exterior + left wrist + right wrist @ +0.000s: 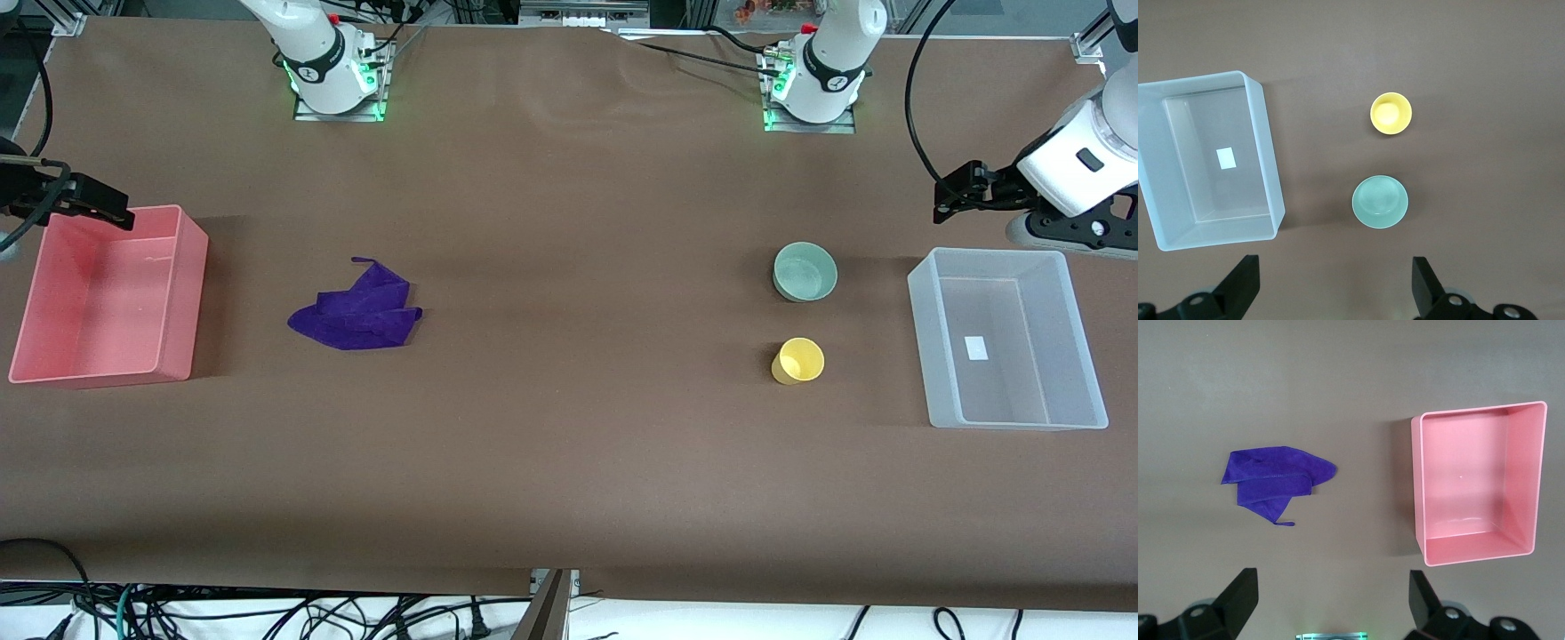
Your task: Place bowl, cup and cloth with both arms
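The pale mint-green bowl (805, 271) stands upright on the brown table toward the left arm's end. The yellow cup (797, 361) stands upright nearer to the front camera than the bowl. The purple cloth (360, 309) lies crumpled toward the right arm's end. My left gripper (951, 196) is open and empty, in the air by the clear bin's edge. My right gripper (111, 206) is open and empty over the pink bin's edge. The left wrist view shows the bowl (1380, 201), the cup (1391, 113) and my left gripper (1335, 268). The right wrist view shows the cloth (1275, 482) and my right gripper (1333, 581).
A clear plastic bin (1013, 418) stands empty at the left arm's end, beside the bowl and cup; it also shows in the left wrist view (1268, 153). A pink bin (182, 298) stands empty at the right arm's end, also in the right wrist view (1417, 487).
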Controlling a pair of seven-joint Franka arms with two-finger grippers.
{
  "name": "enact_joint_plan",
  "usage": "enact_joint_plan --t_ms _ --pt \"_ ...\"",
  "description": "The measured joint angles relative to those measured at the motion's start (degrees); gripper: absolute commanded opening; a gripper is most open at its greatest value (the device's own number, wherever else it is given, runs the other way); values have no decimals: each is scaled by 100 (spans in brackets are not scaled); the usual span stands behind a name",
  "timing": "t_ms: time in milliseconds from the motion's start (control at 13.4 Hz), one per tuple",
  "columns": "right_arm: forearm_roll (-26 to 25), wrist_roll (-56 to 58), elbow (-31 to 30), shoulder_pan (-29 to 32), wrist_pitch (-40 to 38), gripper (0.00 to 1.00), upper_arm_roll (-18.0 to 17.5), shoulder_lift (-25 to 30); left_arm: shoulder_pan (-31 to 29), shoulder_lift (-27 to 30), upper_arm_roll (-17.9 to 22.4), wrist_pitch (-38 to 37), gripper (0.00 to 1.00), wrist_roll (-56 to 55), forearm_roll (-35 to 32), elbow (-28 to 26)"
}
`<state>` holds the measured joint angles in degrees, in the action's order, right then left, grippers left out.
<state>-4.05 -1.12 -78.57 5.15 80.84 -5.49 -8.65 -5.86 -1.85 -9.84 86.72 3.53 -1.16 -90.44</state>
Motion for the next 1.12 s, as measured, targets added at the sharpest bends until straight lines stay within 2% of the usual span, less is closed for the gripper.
enact_joint_plan --t_ms 298,595,744,893,1116 --pt "0 0 0 -2 4 100 -10 -35 1 -38 -15 -58 100 25 0 -218" --pt "0 0 -3 -6 6 100 -11 -116 4 -171 -35 11 100 576 0 -1028" --pt "0 0 -73 -37 51 100 -18 -178 7 -292 -43 486 100 1228 0 -1471" --pt "1 0 -421 -138 419 100 -40 -237 7 -461 -47 1239 100 2109 0 -1922" --pt "6 -23 -1413 -307 1636 100 -303 -471 5 -687 -49 2650 100 3046 0 -2763"
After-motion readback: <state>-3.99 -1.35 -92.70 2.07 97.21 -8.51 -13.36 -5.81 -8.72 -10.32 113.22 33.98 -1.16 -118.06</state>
